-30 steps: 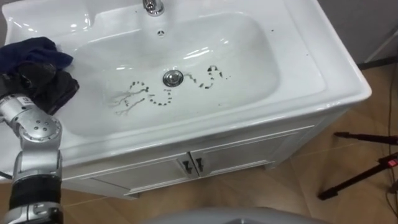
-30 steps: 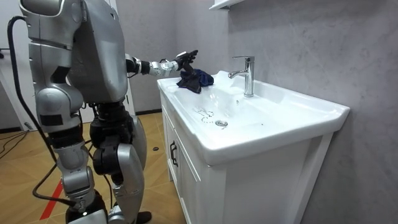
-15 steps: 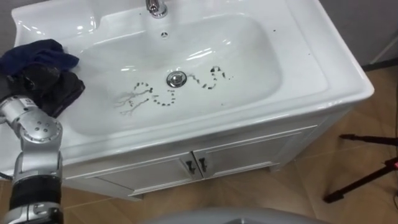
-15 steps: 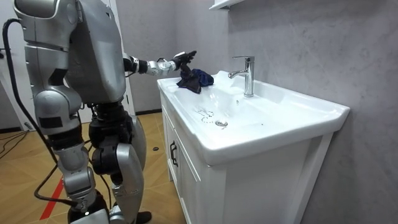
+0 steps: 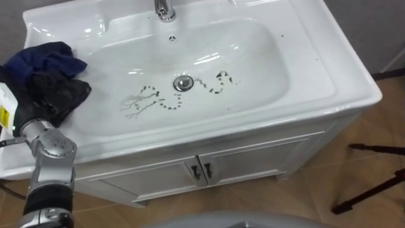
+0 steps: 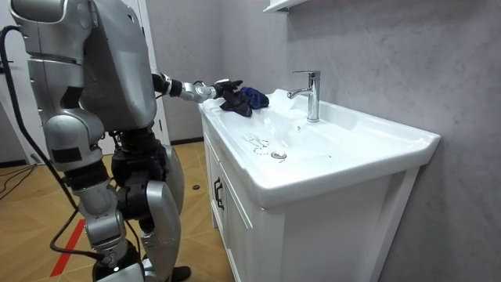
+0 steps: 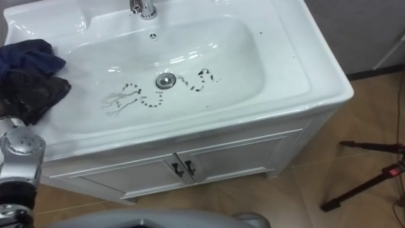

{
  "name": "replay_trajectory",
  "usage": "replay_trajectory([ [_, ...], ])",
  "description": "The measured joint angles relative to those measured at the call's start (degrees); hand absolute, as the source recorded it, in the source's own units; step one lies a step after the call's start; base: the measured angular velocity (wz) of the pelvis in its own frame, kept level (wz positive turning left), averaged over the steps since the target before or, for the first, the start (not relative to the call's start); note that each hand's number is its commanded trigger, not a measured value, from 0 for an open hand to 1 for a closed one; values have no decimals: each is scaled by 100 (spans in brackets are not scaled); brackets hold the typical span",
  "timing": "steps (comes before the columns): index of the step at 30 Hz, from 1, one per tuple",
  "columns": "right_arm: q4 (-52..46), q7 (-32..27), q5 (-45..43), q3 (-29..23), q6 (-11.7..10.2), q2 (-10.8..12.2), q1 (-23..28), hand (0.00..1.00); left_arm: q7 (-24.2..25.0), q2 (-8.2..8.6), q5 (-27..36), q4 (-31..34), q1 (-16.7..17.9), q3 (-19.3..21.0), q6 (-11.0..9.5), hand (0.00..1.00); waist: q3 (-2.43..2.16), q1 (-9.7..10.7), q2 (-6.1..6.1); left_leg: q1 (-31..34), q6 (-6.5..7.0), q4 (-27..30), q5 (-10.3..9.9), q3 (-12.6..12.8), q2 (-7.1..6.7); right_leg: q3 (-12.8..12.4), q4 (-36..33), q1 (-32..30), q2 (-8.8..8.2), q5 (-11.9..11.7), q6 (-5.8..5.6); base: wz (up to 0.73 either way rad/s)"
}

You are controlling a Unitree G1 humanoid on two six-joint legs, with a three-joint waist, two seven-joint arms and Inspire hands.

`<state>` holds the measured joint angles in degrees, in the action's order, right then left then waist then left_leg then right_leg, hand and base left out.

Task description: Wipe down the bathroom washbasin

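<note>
Resting lower than a second ago, the left robot hand (image 5: 54, 95) lies against the blue cloth (image 5: 45, 58) on the surface's left edge, beside the basin (image 5: 266, 63). Dark squiggly marks (image 5: 149, 95) remain around the drain (image 5: 183, 82). The robot hand is open and does not grip the cloth, though its dark shape merges with the folds.

basin (image 5: 329, 63) | blue cloth (image 5: 44, 60) on left rim | dark marks (image 5: 152, 101) near drain (image 5: 183, 82)
</note>
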<state>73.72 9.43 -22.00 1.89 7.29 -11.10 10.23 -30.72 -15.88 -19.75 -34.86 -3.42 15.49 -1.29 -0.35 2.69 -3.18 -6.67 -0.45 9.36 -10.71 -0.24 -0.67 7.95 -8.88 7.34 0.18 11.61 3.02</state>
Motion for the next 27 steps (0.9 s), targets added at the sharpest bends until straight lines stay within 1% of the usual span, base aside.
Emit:
replay_trajectory([
  [2, -2, 1, -2, 10, 31, -2, 0, 0, 7, 4, -2, -102, 0, 0, 1, 0, -9, 1, -13, -6, 0, -1, 0, -3, 1, -2, -13, 7, 0, 0, 0, 0],
  [9, 5, 12, -3, 7, 31, -12, 3, 0, 43, 6, -59, -136, 4, 0, 21, 0, -2, -2, -2, -21, 0, -11, 0, -2, 4, 2, -5, 28, 3, -2, 2, 0],
  [10, 4, 12, -4, 7, 30, -12, -1, 0, 46, 6, -127, -155, 7, 0, 18, 0, 0, -2, 0, -33, 0, -17, 0, 0, 4, 3, -5, 49, 4, -2, 2, 0],
  [12, 4, 42, -1, 3, 26, -15, 0, 0, 50, 11, -453, -242, 10, 2, 12, 0, 3, -4, 1, -87, 0, -22, 0, 7, 1, 2, 24, 117, 2, -2, 1, 0],
  [16, 2, 78, 2, 1, 0, -16, -11, 0, 48, 38, -733, -250, 15, -6, 9, 0, 3, 3, -9, -81, 0, -22, 0, 6, 2, 12, 29, 135, 3, -2, 1, 0],
  [18, 3, 73, 2, 1, -19, -19, -9, 0, 47, 65, -739, -255, 15, -13, 22, 0, 3, 14, -27, -90, 0, -20, 0, 6, 0, 13, 30, 166, 2, -2, 1, 0],
  [23, 23, 65, 0, -5, -16, -22, -86, 0, 47, 71, -736, -269, 14, -16, 107, 0, 7, 42, -64, -91, 0, -17, 0, 6, 0, 13, 27, 163, 2, -2, 1, 0],
  [27, 68, 68, 2, -7, -14, -31, -124, 0, 88, 71, -736, -331, 13, -16, 115, 0, 7, 57, -77, -111, 0, -17, 0, 5, 1, 6, 28, 155, 4, -2, 1, 0],
])
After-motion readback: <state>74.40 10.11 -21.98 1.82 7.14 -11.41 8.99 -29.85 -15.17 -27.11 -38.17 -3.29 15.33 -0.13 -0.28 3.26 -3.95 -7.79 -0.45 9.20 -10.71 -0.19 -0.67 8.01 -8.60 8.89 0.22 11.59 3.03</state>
